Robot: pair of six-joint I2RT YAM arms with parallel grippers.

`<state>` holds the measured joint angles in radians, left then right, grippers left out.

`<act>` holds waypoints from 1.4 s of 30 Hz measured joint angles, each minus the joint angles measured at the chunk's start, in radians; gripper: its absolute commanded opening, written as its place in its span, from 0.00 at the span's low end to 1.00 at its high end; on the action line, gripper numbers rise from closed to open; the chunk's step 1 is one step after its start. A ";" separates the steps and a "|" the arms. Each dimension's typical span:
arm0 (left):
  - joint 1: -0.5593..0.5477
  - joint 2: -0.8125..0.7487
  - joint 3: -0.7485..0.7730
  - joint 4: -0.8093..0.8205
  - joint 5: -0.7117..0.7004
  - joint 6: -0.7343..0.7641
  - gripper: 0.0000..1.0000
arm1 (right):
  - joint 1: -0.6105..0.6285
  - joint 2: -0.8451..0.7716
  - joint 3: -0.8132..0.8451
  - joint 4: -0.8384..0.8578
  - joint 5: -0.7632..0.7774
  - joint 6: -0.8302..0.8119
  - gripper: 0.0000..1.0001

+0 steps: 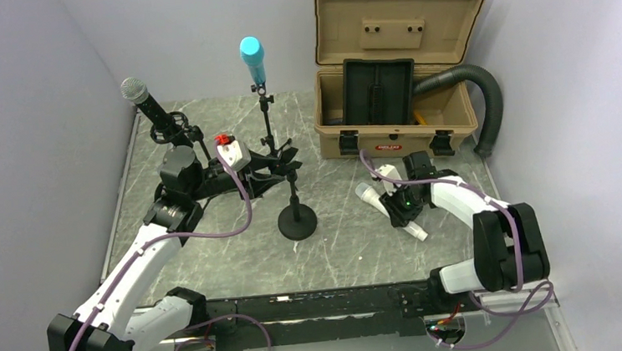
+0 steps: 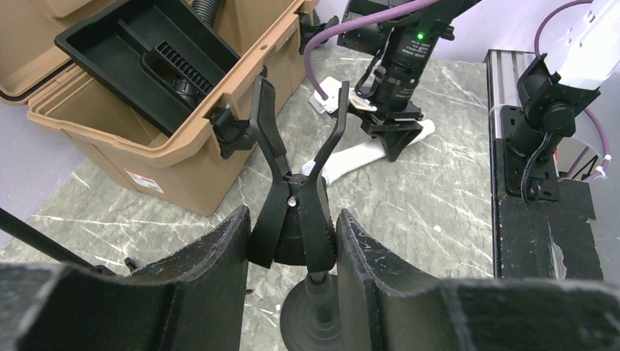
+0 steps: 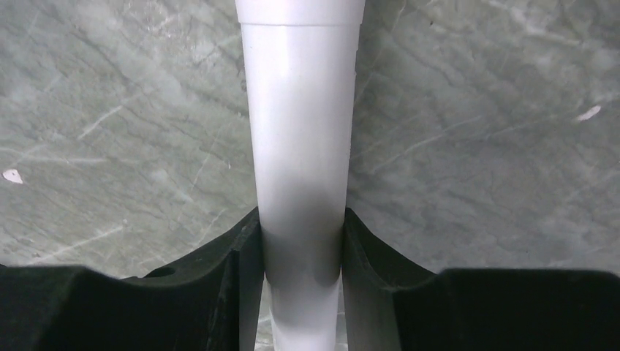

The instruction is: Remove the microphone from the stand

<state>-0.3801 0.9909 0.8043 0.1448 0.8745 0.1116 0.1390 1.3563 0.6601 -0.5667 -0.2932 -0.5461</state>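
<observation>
Smooth white tapered microphone (image 3: 300,146), out of the stand (image 1: 297,220), low at the table (image 1: 343,252) on its right. Clenched across the body by the right gripper (image 1: 399,208), arm folded low. Left gripper (image 2: 292,228) stretched far, pinching the stand's clip (image 2: 296,194).

Mic (image 1: 368,194): white, smooth tapered body. Off the stand (image 1: 297,224), lying slantwise low at the table (image 1: 231,266) to its right, head toward it. Pinched mid-body by right gripper (image 3: 300,219).
Stand: black, round base, upright pole. Clip (image 2: 296,197) on top empty, prongs spread, handles pinched by left gripper (image 2: 292,216).
</observation>
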 measured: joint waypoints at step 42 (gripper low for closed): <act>0.000 0.008 0.010 -0.016 -0.001 0.041 0.00 | 0.241 0.282 0.276 -0.020 0.084 0.328 0.70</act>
<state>-0.3801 0.9989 0.8143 0.1284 0.8738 0.1528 0.3798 1.6379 0.9360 -0.5865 -0.2089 -0.2176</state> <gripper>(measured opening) 0.444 0.619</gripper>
